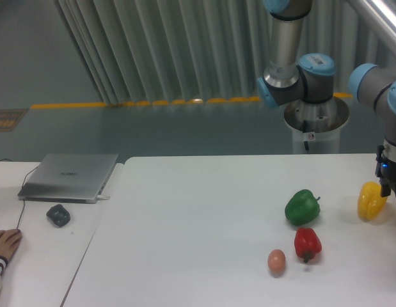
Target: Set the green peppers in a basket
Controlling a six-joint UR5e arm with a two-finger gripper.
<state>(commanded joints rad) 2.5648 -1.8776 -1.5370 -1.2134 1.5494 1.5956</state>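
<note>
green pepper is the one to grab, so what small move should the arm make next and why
Probably shift the gripper left, away from the yellow pepper it hangs beside, toward the green pepper. The green one lies untouched on the table, just behind the red pepper. No basket is in view, and the jaws are open.

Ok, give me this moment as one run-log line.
green pepper: on table, untouched | gripper: at right edge beside yellow pepper, jaws open | basket: not in view | red pepper, egg: nearby
</note>
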